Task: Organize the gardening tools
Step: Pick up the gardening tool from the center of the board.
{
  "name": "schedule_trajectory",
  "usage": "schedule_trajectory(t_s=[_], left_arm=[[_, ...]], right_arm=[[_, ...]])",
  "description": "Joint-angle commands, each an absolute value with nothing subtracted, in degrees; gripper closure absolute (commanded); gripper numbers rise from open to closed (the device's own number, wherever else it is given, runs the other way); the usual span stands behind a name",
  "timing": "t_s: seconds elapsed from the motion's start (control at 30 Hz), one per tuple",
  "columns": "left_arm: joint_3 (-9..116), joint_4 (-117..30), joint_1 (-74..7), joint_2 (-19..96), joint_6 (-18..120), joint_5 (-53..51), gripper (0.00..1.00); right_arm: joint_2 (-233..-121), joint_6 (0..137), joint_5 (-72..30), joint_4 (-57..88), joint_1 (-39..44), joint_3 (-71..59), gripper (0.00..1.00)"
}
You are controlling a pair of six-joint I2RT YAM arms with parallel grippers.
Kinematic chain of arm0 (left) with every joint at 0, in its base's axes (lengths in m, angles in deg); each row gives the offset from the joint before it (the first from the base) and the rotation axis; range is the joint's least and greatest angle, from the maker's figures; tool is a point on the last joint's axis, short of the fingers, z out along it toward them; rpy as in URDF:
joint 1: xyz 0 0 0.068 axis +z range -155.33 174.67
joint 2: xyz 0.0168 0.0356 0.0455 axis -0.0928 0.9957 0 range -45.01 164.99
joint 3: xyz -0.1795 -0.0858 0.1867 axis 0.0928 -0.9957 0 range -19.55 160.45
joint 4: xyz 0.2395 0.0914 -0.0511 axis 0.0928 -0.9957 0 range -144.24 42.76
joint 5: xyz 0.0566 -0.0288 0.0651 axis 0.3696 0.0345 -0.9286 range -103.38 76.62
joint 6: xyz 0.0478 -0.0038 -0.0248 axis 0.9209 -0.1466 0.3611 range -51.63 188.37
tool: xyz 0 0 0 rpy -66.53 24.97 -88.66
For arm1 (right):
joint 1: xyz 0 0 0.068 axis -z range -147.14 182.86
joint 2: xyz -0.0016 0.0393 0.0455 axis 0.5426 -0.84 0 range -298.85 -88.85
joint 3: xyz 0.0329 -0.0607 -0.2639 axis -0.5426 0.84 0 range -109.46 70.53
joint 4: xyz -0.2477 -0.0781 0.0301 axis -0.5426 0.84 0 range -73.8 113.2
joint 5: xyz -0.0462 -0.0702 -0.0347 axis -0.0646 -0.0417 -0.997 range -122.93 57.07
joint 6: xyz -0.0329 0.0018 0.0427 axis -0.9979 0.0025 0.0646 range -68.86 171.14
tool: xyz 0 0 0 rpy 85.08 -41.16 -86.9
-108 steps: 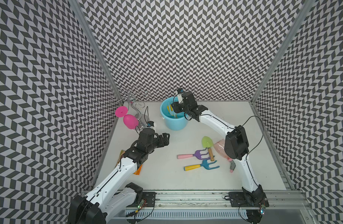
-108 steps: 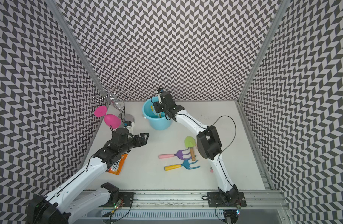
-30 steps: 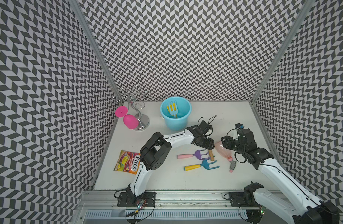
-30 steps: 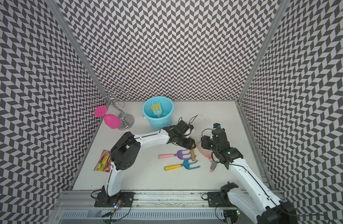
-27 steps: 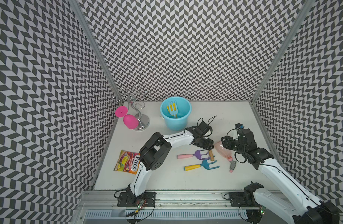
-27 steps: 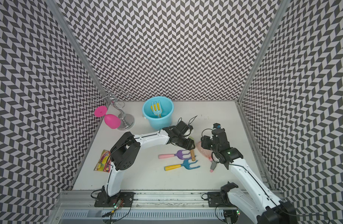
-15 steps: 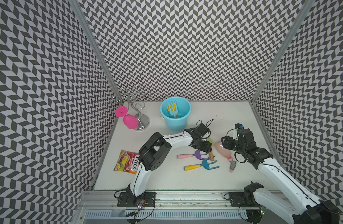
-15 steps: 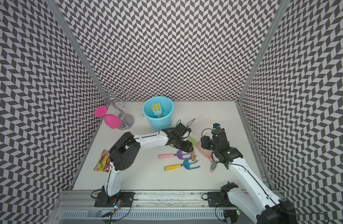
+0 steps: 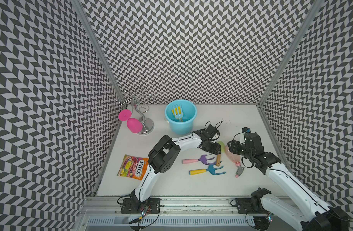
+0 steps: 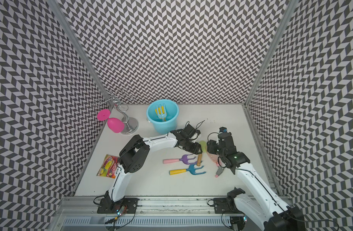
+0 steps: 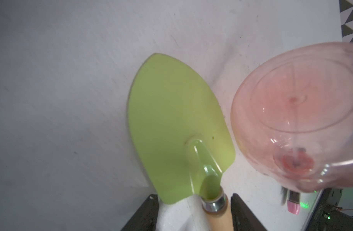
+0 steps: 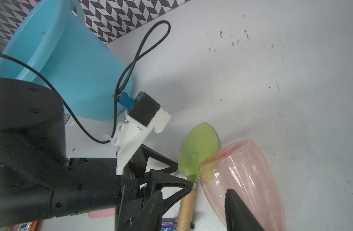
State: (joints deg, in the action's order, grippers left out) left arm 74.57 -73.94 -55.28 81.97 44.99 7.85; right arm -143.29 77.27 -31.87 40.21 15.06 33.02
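White table [image 9: 171, 186], green trowel [image 11: 171, 124] flat, just beside pink spray bottle [image 11: 295, 112]. L gripper [image 11: 192, 197] round its handle, can't tell if tight; R gripper [image 12: 193, 192] open, empty. Might bump bottle or R gripper when lifting: too close.

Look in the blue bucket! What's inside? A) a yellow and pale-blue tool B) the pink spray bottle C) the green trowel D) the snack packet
A: both top views show a yellow and pale-blue tool inside the blue bucket; the green trowel, pink spray bottle and snack packet lie on the table.
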Motion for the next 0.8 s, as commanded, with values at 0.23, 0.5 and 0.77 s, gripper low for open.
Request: schedule_trajectory(t_s=[0.23,0.5,0.77], left_arm=[[77.41,-77.91,-56.46,82.44,47.61,5.09,0.41],[80.56,-80.9,-57.89,83.93,49.49,4.03,0.44],[84.71,-85.97,-59.09,87.17,50.66,1.68,0.48]], right_arm=[[-143.61,77.13,-32.44,37.56,15.76,33.62,0.48],[-143.52,77.22,-32.64,37.37,16.08,33.8,0.48],[-143.37,77.4,-32.83,37.47,16.52,34.12,0.48]])
